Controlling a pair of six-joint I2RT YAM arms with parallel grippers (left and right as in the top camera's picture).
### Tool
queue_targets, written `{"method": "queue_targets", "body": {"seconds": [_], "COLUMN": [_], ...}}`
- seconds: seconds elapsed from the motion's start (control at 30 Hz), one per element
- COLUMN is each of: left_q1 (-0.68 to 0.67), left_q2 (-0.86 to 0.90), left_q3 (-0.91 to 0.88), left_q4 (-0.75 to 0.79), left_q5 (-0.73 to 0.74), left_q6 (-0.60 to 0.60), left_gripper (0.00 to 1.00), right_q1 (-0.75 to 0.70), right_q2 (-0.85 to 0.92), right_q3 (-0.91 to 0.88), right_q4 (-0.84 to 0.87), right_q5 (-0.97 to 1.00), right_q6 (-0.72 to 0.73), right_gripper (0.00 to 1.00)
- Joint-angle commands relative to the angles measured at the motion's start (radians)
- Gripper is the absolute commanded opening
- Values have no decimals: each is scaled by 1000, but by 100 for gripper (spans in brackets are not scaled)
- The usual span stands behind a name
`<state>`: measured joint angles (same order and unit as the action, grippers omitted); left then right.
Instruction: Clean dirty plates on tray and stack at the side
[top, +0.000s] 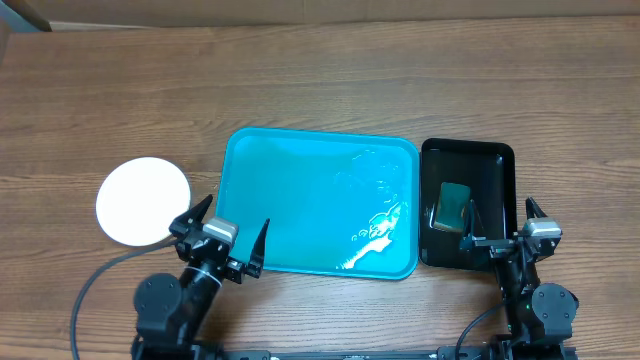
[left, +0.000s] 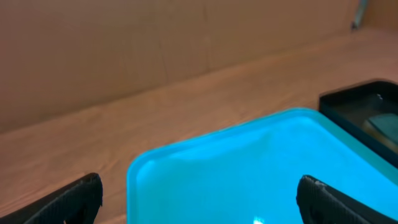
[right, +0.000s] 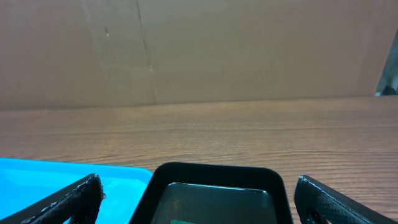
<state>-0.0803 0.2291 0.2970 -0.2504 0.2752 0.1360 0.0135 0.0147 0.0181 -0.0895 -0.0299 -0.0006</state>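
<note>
A round white plate (top: 143, 200) lies on the wooden table, left of the tray and clear of it. The turquoise tray (top: 300, 200) sits mid-table with only wet streaks and droplets in it; the left wrist view shows its far edge (left: 249, 162). My left gripper (top: 238, 213) hovers over the tray's front left corner, open, with nothing between its fingers (left: 74, 199). My right gripper (top: 500, 205) hangs open at the front edge of the black tray, also holding nothing (right: 199, 200).
A smaller black tray (top: 490, 175) stands right of the turquoise tray and almost touches it. A green sponge (top: 453, 203) lies in it. Its rim (right: 217, 171) fills the lower right wrist view. A cardboard wall lines the table's far side.
</note>
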Motion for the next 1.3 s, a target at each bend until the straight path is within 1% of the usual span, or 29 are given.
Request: {"method": "queue_targets", "body": {"seconds": [0.0,0.1,0.2,0.3,0.43,0.5,0.57,0.67,1.27], "left_q1": [-6,-6,-6,-7,-7,-5,-6,-6,-4], "left_q2": [-97,-169,-224,-226,-226,-226,-225,-226,-225], "left_q3": [-116,-197,-254,-289,-293,-293,-292,-292,-292], "left_q4": [108,212,281,356,307,236,171,177,176], "left_q5": [-48,-100,-157,-223,-302,-286,-233,-216,-224], "left_q6": [-99,-125,-140,-140,-136,-145,-156,-185,-185], "left_gripper": [100,100,100,100,100,100,100,100,100], "right_q1": [-3,-3,-3,-3,-3,-3,-3,-3,-3], "right_q2": [-12,-12,-12,-12,-12,-12,-12,-12,-12], "right_q3": [-10,-10,-10,-10,-10,-10,-10,-10,-10], "right_q4": [8,8,8,8,8,8,8,8,8], "right_q5": [-8,-8,-8,-8,-8,-8,-8,-8,-8], "right_q6": [-4,-4,-4,-4,-4,-4,-4,-4,-4], "right_gripper": [100,100,100,100,100,100,100,100,100]}}
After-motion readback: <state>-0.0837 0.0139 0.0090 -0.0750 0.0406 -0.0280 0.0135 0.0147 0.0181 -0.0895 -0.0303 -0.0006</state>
